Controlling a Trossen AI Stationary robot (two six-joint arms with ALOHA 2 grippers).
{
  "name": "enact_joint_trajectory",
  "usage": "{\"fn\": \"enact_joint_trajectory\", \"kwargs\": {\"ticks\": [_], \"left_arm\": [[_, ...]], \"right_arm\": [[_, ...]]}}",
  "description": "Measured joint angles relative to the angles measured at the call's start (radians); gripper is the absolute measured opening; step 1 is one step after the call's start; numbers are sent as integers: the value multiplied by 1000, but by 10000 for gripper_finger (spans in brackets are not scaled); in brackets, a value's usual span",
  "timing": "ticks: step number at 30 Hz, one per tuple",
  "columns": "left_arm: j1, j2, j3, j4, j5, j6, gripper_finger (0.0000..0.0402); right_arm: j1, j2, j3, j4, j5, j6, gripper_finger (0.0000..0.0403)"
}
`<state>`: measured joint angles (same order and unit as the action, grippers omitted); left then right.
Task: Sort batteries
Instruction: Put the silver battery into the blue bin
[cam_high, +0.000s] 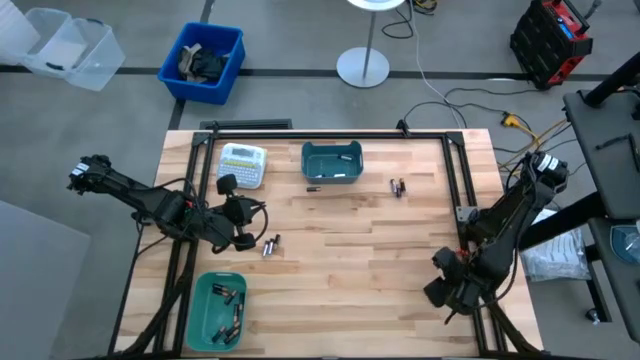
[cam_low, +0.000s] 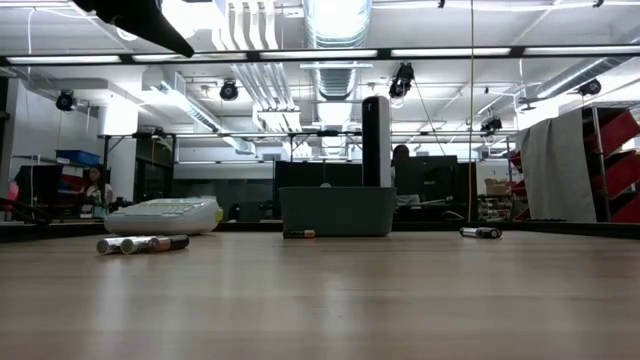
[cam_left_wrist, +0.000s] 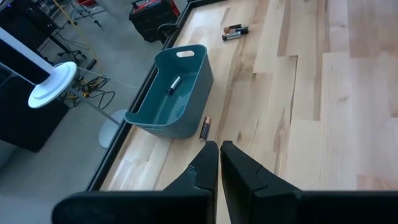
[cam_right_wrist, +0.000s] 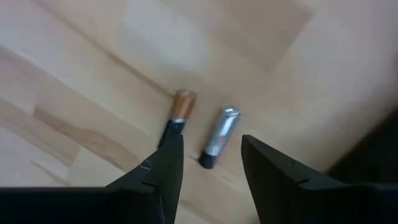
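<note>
My left gripper (cam_high: 243, 226) (cam_left_wrist: 219, 158) hovers shut and empty over the table's left part, just left of three batteries (cam_high: 270, 245) (cam_low: 140, 243) lying on the wood. My right gripper (cam_high: 441, 291) (cam_right_wrist: 212, 143) is open near the near right corner. It points down over a copper-topped battery (cam_right_wrist: 179, 112) and a silver battery (cam_right_wrist: 219, 135). The silver one shows between its fingers. The arm hides both in the high view. More batteries lie by the far teal bin (cam_high: 332, 163): one (cam_high: 313, 188) (cam_left_wrist: 205, 127) beside it, one (cam_left_wrist: 173, 84) inside, two (cam_high: 397, 186) (cam_left_wrist: 235, 31) to its right.
A second teal bin (cam_high: 217, 310) at the near left holds several batteries. A white label-maker (cam_high: 242, 165) (cam_low: 165, 214) lies at the far left. A dark metal frame (cam_high: 455, 170) runs along the table's far and side edges. The middle of the table is bare wood.
</note>
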<state>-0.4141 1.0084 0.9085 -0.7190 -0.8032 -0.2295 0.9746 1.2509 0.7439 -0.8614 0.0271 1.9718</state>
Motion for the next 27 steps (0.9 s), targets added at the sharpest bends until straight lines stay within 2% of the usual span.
{"fn": "enact_joint_trajectory", "kwargs": {"ticks": [4, 10, 17, 27], "left_arm": [[0, 0, 0, -3, 0, 5, 0], [0, 0, 0, -3, 1, 11, 0], [0, 0, 0, -1, 1, 11, 0], [0, 0, 0, 1, 1, 11, 0]], "right_arm": [[7, 74, -1, 56, -11, 1, 158], [7, 148, -1, 64, -83, 21, 169], [7, 167, -2, 68, -86, 19, 171], [7, 167, -36, 69, -79, 17, 144]]}}
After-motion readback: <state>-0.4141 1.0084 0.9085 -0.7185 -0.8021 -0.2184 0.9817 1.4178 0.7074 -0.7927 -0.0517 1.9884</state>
